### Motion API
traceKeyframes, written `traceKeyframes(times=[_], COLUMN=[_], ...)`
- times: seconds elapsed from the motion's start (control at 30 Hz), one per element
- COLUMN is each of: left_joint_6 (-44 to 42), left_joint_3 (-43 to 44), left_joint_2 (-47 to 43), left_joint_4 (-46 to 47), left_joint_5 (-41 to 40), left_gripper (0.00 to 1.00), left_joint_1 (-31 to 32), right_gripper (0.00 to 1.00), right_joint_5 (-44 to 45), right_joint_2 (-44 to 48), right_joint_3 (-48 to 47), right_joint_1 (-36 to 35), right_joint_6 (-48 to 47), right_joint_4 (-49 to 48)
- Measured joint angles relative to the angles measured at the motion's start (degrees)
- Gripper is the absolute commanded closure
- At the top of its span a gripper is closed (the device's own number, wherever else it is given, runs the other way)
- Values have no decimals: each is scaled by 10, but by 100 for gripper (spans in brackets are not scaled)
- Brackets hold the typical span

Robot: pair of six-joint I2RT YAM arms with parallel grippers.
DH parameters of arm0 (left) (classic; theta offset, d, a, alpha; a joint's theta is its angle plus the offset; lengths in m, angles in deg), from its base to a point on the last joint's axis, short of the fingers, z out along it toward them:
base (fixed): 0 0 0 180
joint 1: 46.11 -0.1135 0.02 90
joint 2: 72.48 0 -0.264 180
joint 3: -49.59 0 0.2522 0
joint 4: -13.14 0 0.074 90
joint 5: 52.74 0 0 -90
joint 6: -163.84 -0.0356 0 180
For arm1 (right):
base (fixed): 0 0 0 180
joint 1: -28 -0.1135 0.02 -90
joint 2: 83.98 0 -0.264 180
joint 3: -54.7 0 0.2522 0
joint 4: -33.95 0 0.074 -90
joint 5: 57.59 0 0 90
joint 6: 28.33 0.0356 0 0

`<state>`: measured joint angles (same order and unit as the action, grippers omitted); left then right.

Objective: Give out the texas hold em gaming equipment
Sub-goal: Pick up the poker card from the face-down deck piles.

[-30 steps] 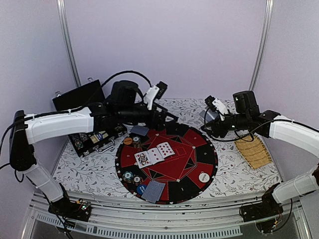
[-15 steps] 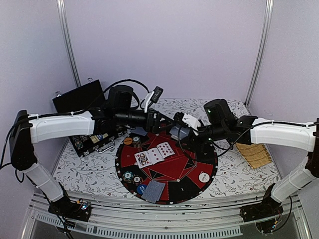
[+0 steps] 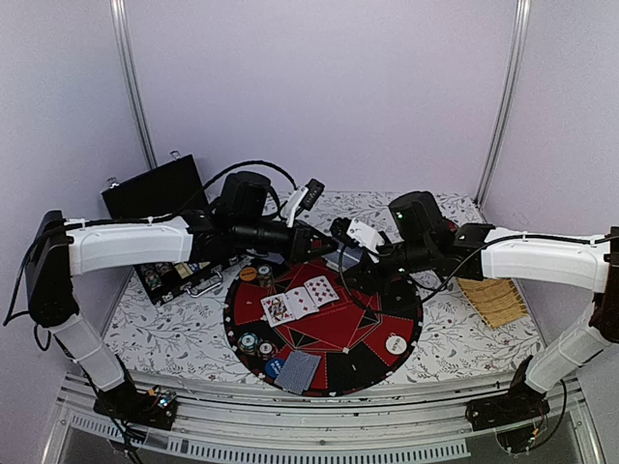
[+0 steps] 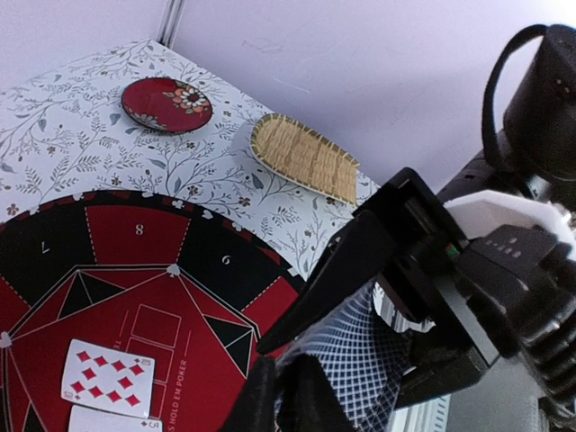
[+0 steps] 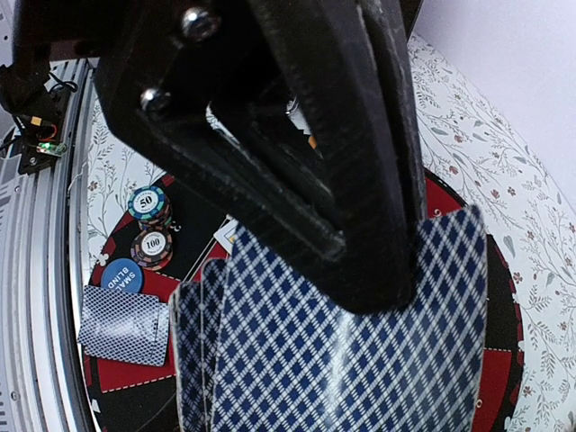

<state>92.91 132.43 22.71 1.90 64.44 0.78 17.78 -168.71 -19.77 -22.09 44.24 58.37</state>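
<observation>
Both arms reach inward; right gripper pinches fanned cards, left gripper seemingly nips them.

White numerals 7, 8 and 6 stand on the red and black rim of the round board, toward nine o'clock in the left wrist view, with "HOLD EM POKER" at seven o'clock. In the right wrist view, toward nine o'clock, a striped chip reads 50, a second chip reads 100, and a blue disc reads SMALL BLIND.

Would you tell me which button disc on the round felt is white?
The lone white disc on the right near side; the blue disc lies left, beside chips.
</observation>
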Motion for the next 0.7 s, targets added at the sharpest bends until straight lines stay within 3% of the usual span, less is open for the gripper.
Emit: traceKeyframes(times=[0.07,0.23,0.4,0.53,0.7], left_joint_6=[-2,-6,-17,-30,-36], left_joint_3=[0,0,0,0,0], left_joint_2=[-3,-11,-16,-20,-20], left_joint_4=[-2,-4,-11,-20,-35], left_joint_5=[-4,-6,-12,-24,-39], left_gripper=[100,98,91,78,80], left_joint_1=[2,2,3,3,3], right_gripper=[48,48,48,48,48], right_joint_5=[5,10,15,18,19], right_joint_2=[0,0,0,0,0], right_joint_3=[0,0,0,0,0], right_joint_1=[0,0,0,0,0], right_joint_6=[0,-2,-6,-6,-7], right_joint_4=[1,-1,-1,-2,-2])
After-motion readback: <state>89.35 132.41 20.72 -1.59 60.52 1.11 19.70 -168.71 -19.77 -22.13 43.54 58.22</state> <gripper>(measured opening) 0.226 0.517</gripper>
